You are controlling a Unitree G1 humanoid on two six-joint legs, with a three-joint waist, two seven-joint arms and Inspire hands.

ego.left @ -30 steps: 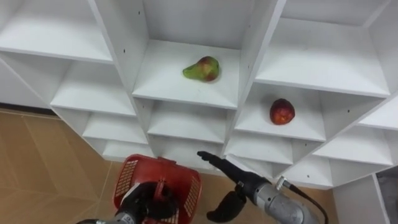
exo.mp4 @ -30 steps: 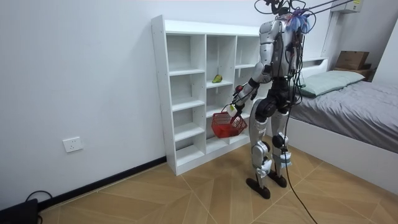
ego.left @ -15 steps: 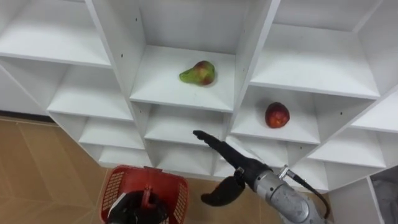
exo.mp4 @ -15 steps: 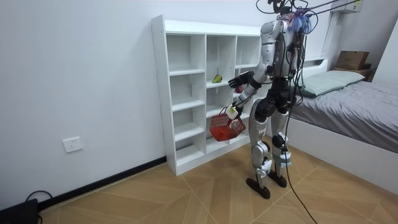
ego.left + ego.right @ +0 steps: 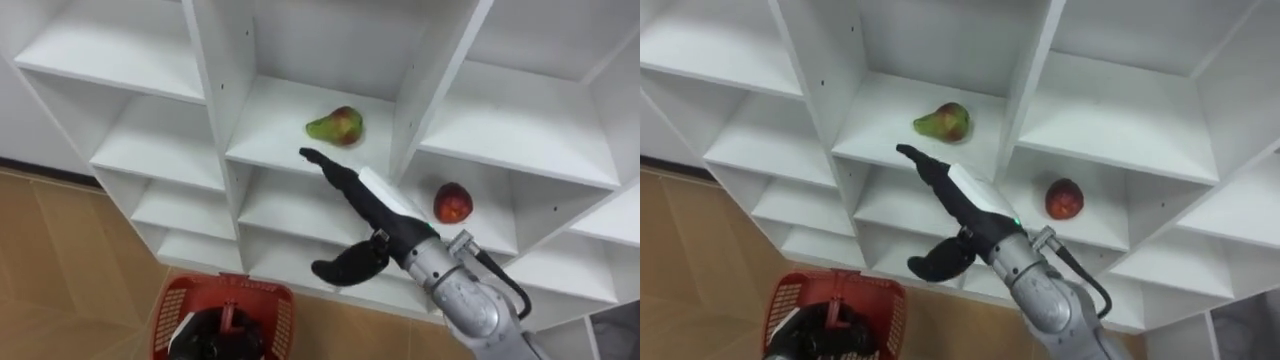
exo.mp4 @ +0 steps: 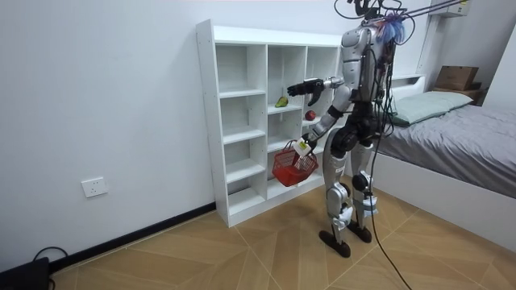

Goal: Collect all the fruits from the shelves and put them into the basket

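Green pear [image 5: 335, 126], blushed red, lies on its side in the middle compartment of the white closet [image 5: 268, 118]. The right hand [image 5: 372, 212] points at it, fingers straight and together, thumb hanging wide below, tips just short of the fruit. 1 round red fruit [image 5: 453, 203] waits in the compartment to the lower right. Down low, the left hand [image 5: 215, 337] is curled round the handle of the red basket [image 5: 258, 292]. The risk: stiff fingertips prod the pear before closing, and it rolls deeper or off the ledge, missing the basket well below.
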